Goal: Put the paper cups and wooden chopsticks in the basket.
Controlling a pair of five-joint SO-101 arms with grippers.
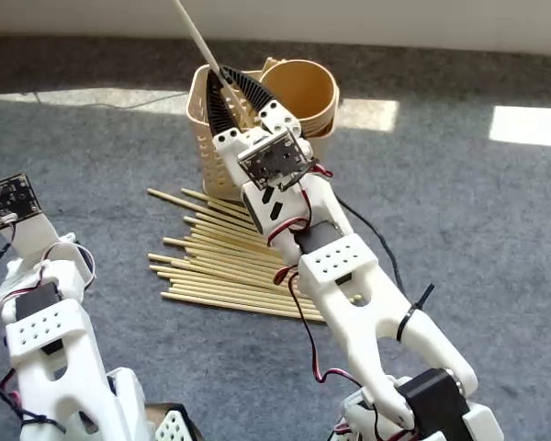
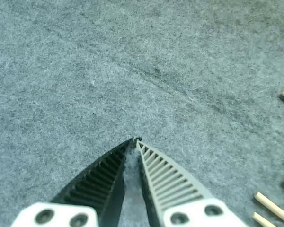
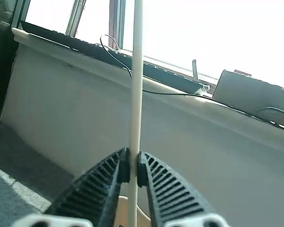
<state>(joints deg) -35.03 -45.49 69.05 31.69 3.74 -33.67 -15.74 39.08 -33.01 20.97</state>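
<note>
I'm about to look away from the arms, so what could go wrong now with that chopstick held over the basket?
The right gripper pinches the chopstick only at its fingertips, most of its length sticking out beyond, so it might pivot or slip. It leans over the basket, so on release it could tip over the rim. The paper cups take up part of the basket, leaving less room.

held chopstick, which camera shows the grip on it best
Right wrist view: the held chopstick sits pinched in the right end effector. The high view shows its upper end sticking out above the basket. The left wrist view has loose chopsticks on the carpet.
</note>
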